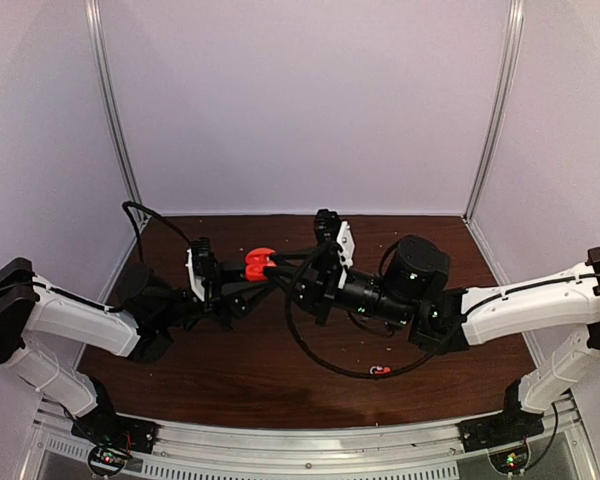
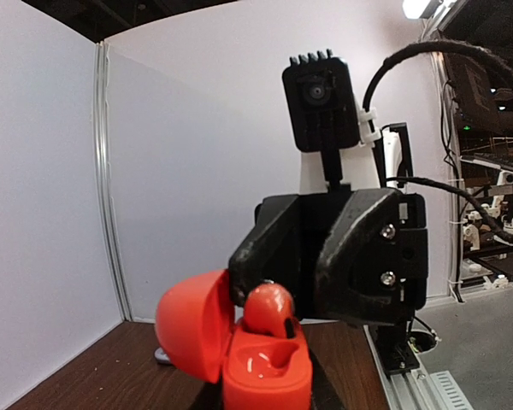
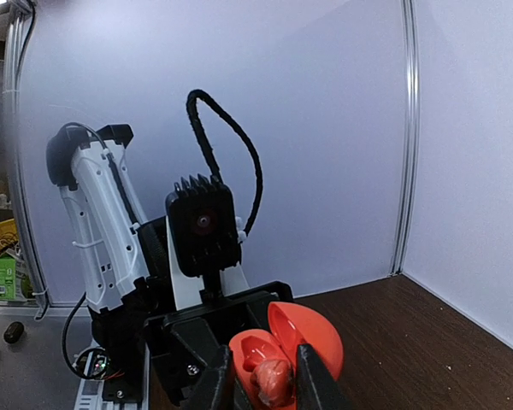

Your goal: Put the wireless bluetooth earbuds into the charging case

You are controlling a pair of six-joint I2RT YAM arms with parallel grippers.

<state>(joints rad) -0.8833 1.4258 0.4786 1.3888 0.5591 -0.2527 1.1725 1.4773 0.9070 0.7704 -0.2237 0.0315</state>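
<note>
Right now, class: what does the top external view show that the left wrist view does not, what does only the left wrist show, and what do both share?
Only top external: the left arm and a small red piece lying on the table. Only left wrist: a red earbud sitting at the open charging case. Both: that red case and the table.

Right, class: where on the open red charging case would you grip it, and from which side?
Grip the charging case by its lower half, across the outer walls, coming in from below the rim. Its lid hangs open to one side and its wells face up, where the red earbud sits, so the top and the hinge side should probably stay free.
</note>
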